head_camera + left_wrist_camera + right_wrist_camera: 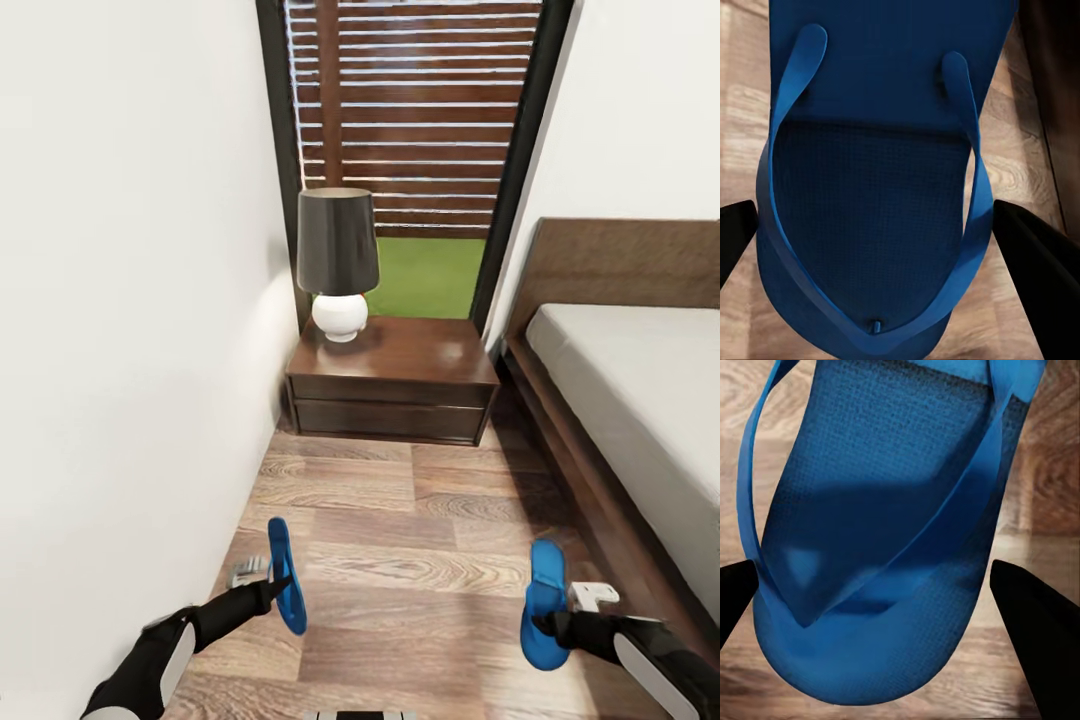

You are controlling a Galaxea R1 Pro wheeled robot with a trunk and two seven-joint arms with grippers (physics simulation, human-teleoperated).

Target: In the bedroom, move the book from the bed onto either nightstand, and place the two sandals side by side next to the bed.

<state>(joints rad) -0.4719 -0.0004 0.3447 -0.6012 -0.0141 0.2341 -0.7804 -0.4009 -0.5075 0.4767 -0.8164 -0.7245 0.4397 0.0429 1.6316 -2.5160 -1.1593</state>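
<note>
Wood-plank floor [420, 560] runs between a white wall [120, 330] at 9 o'clock and the bed [640, 400] at 3 o'clock; one nightstand [392, 385] with one lamp [338, 262] stands at 12 o'clock under a window [420, 130]. Two sandals: the left gripper [270, 580] pinches the left sandal [285, 575] at 7 o'clock, the right gripper [560, 618] pinches the right sandal [545, 605] at 5 o'clock, both above the floor.

bed [640, 400] cut by frame edge at 3 o'clock | left sandal [881, 187] heel cropped in left wrist view | right sandal [877, 547] heel cropped in right wrist view | window [415, 120] top cropped, 12 o'clock
</note>
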